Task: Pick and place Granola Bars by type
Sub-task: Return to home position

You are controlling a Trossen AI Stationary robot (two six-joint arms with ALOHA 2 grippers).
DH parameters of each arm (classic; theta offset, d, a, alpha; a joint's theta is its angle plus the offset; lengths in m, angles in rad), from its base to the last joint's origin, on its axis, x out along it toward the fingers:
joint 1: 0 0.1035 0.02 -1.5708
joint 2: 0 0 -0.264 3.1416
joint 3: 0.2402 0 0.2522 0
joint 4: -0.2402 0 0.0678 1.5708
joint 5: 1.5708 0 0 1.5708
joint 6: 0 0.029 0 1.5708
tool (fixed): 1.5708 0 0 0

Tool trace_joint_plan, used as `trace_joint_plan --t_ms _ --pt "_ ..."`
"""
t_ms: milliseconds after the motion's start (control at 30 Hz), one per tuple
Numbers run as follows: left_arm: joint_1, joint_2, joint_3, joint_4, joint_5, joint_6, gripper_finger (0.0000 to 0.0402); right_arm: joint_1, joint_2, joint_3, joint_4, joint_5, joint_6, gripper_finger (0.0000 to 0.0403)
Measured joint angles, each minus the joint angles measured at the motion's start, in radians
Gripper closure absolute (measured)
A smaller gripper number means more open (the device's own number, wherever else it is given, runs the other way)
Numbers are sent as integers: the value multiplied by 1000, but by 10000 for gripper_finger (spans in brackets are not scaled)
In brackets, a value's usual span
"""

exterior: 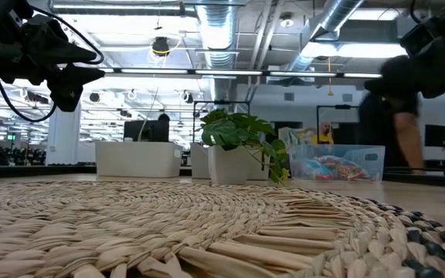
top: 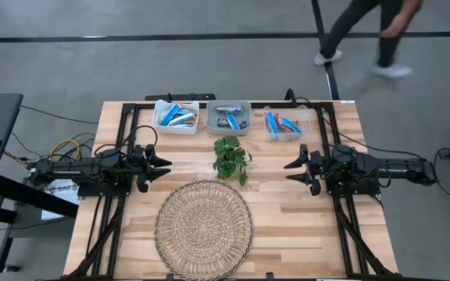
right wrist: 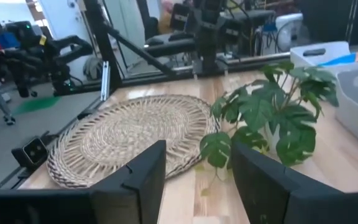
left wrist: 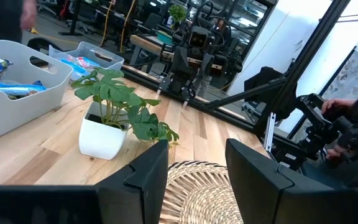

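Both arms sit low and level over the table, facing each other across the middle. Your left gripper [top: 166, 167] is over the left side, aimed inward at the potted plant [top: 231, 156]. Its jaws are part open and hold nothing; in the left wrist view the two dark fingers [left wrist: 146, 177] are well apart with bare table showing between them. Your right gripper [top: 287, 172] mirrors it over the right side, also aimed at the plant. Its jaws are part open too and empty, and the fingers [right wrist: 143, 180] are spread in the right wrist view.

The granola bars [top: 229, 119] are all in the three bins lined up along the table's back edge. None lies loose on the wood.
- White bin [top: 157, 119], left of centre: several blue wrappers.
- Gray bin [top: 211, 117], centre, just behind the plant: blue wrappers, with something orange-tan among them.
- Clear bin [top: 269, 134], right of centre: blue wrappers with reddish ones mixed in; the low view shows these through its wall [exterior: 373, 158].

The bins stand near each other; I can't tell whether they touch. The round woven mat [top: 203, 229] lies at the front edge, centred, with nothing on it. The plant stands between the mat and the gray bin, apart from both grippers.

A person [top: 348, 25] is on the floor beyond the back right corner, well clear of the table.
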Motion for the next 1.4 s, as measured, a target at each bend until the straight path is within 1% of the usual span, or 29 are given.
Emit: trace_joint_plan --t_ms 167,367,467,633,1400 --pt "0 0 0 0 0 0 248 -2 -28 0 -2 11 -9 231" --pt "0 0 0 0 0 0 248 0 -27 0 -11 110 -26 234" --pt "0 0 0 0 0 0 248 -2 -27 -1 -12 131 2 234" --pt "0 0 0 0 0 0 248 -2 -26 -1 -12 131 53 234" --pt "0 0 0 0 0 0 248 -2 -26 -1 -10 132 53 231"
